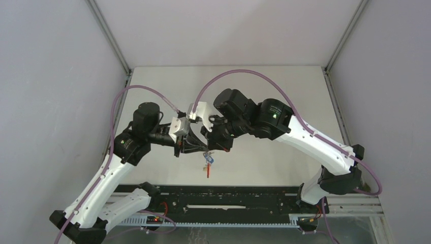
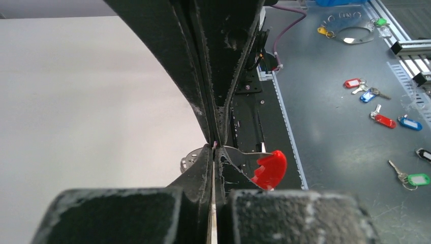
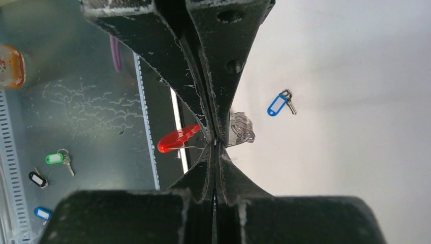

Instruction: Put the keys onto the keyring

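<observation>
The keyring is held in the air between the two arms. Its red band (image 2: 269, 169) and grey metal plate (image 2: 243, 156) show in the left wrist view, and its wire clips (image 3: 242, 127) in the right wrist view. My left gripper (image 2: 214, 148) and right gripper (image 3: 215, 147) meet tip to tip, each shut on the keyring's thin metal. From above, the red band (image 1: 208, 173) hangs just below both grippers. A blue-tagged key (image 3: 278, 104) lies on the white table, apart from the keyring.
Several spare keys with red (image 2: 383, 120), green (image 2: 418, 179) and blue (image 2: 409, 123) tags lie on the grey metal floor beyond the table's near edge. A black rail (image 1: 218, 199) runs along that edge. Grey walls enclose the table on three sides.
</observation>
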Motion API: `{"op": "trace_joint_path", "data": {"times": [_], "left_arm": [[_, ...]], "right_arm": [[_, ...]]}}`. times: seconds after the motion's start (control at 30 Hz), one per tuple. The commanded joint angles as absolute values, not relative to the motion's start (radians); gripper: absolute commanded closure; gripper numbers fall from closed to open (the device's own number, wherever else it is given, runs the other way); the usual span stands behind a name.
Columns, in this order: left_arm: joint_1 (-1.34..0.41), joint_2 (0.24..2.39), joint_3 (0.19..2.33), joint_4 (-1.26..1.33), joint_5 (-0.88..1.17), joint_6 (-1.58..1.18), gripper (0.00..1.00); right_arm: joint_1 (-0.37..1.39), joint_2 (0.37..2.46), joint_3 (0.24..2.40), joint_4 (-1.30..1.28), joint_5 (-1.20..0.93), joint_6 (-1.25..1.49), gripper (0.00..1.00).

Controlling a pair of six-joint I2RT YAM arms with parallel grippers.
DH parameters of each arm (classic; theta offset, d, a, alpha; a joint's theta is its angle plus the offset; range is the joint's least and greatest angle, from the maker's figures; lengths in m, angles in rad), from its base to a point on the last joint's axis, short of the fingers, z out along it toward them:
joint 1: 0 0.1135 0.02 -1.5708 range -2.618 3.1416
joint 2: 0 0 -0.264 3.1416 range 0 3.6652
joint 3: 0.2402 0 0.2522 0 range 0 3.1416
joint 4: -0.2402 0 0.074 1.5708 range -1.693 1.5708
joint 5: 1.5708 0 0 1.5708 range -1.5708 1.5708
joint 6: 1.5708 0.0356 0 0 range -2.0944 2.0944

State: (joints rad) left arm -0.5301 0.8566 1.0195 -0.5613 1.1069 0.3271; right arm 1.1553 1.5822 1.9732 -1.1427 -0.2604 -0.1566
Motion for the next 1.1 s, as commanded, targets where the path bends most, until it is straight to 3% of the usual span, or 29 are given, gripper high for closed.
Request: {"op": "trace_joint_path", "data": {"times": [0.0, 0.1, 0.17, 0.2, 0.3, 0.6, 0.77, 1.07], "left_arm": [[-0.535, 0.843, 1.070, -0.620, 1.116, 0.428, 1.00], [-0.535, 0.832, 1.059, -0.627, 1.118, 0.479, 1.00], [-0.535, 0.810, 1.044, -0.626, 1.137, 0.539, 1.00], [-0.535, 0.795, 1.029, -0.608, 1.150, 0.553, 1.00], [-0.535, 0.742, 0.977, -0.511, 1.197, 0.549, 1.00], [-0.538, 0.718, 0.992, -0.453, 1.325, 0.635, 1.00], [-0.554, 0.698, 1.006, -0.441, 1.381, 0.705, 1.00], [-0.577, 0.716, 1.050, -0.335, 1.424, 0.629, 1.00]], "right_arm": [[1.163, 1.564, 2.008, -1.105, -0.285, -0.169, 1.00], [1.161, 1.541, 1.989, -1.086, -0.307, -0.162, 0.97], [1.160, 1.511, 1.965, -1.053, -0.311, -0.153, 0.80], [1.160, 1.489, 1.946, -1.027, -0.312, -0.149, 0.64], [1.153, 1.394, 1.854, -0.912, -0.345, -0.143, 0.51], [1.072, 1.052, 1.447, -0.472, -0.461, -0.085, 0.41], [1.072, 0.986, 1.334, -0.359, -0.483, -0.080, 0.49], [1.164, 0.963, 1.207, -0.156, -0.515, -0.152, 0.50]]}}
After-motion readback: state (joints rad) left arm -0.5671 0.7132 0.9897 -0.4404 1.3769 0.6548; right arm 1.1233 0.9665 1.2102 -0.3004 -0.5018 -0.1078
